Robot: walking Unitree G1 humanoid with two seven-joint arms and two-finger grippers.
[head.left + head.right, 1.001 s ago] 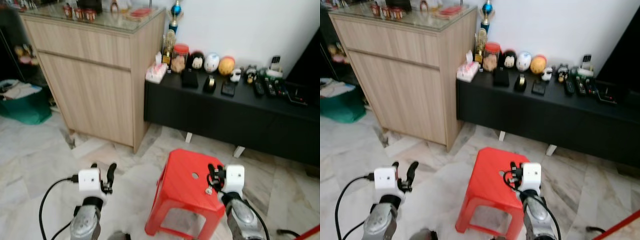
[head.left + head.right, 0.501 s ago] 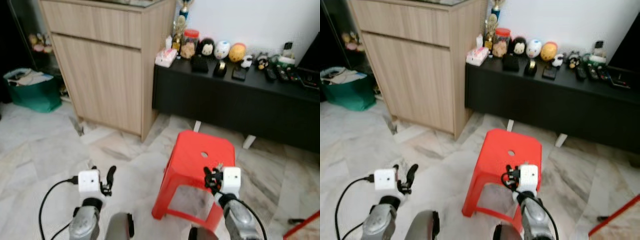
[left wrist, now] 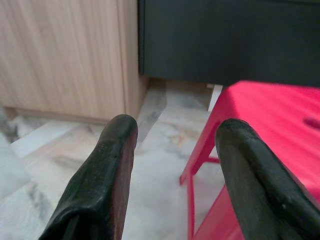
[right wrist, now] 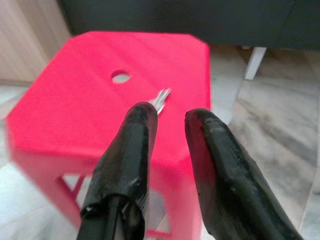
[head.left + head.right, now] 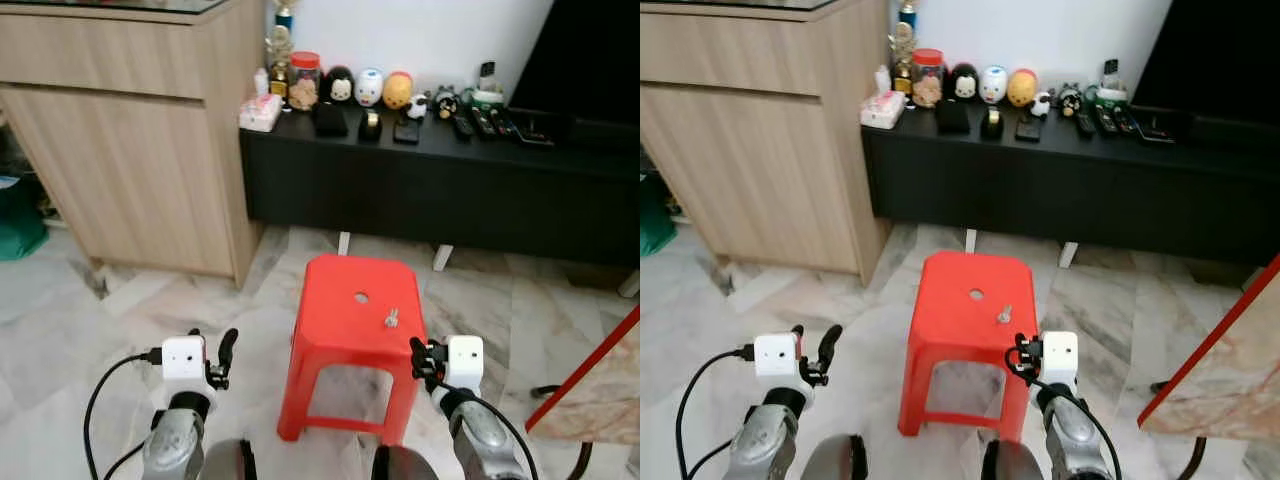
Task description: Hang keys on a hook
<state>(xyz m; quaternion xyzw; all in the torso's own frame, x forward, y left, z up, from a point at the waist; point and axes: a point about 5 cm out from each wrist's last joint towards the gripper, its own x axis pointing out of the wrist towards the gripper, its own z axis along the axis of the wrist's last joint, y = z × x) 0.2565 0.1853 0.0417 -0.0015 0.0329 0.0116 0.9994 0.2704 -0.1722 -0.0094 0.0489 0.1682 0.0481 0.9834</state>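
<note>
Here the keys point(image 5: 391, 319) lie on the top of a red stool point(image 5: 350, 300), toward its 4 o'clock corner, just beside the small round hole in the seat. The stool stands on the marble floor point(image 5: 120, 310) directly ahead of the robot, with a low black surface point(image 5: 440, 180) carrying jars, figurines and remotes at 12 o'clock and a wooden cabinet point(image 5: 130, 150) at 10 o'clock.

The right gripper point(image 4: 167, 117) hangs short of the stool's near edge at roughly 5 o'clock from the keys; its fingers point(image 4: 135, 145) are parted by a narrow gap and hold nothing, and the right wrist view lines them up with the keys lying beyond the tips. The left gripper point(image 3: 172, 135) sits at 8 o'clock from the stool, its fingers spread wide and empty, aimed past the stool's left legs.

The step in hand looks like the approach to the pickup; nothing is grasped yet. Next, the right arm likely needs to reach forward and down over the seat so that the fingers straddle the keys before closing. The keys are small and flat, so a low, accurate descent seems necessary. No hook can be made out in these views, so it would have to be found afterwards.
</note>
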